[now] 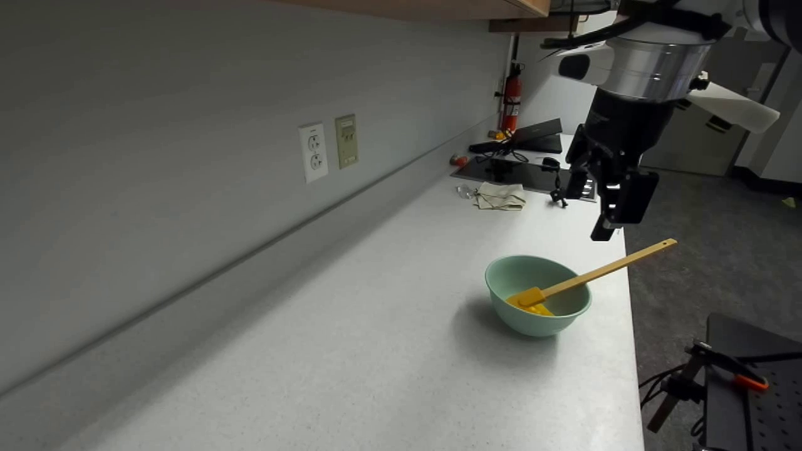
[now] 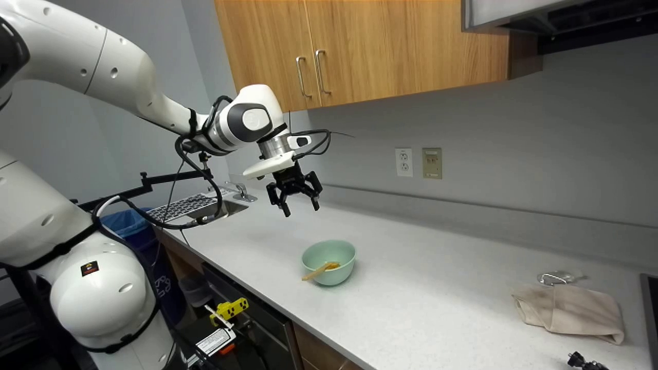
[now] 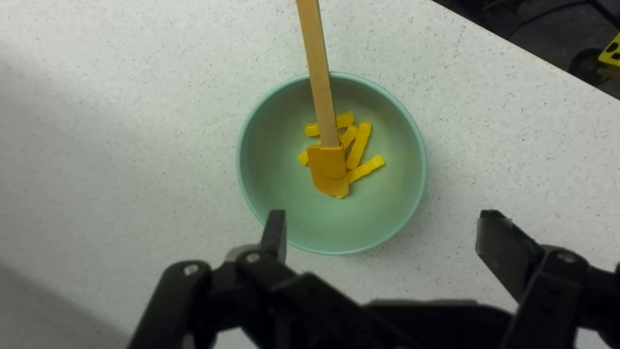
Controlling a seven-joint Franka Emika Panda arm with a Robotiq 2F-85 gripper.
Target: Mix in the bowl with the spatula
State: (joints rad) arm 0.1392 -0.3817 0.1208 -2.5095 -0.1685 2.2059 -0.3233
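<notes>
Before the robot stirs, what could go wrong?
A bump might flip the long wooden orange-headed spatula, which juts well past the round pale green bowl. Stirring could fling out the short yellow sticks inside. Pushing might slide the bowl off the nearby edge of the white counter.

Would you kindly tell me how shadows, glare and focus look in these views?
In an exterior view, soft shadow beside and beneath the bowl, a highlight on the metal collar; in the wrist view, the spatula crisp, the black fingers softer, shadow over the counter at lower left.
</notes>
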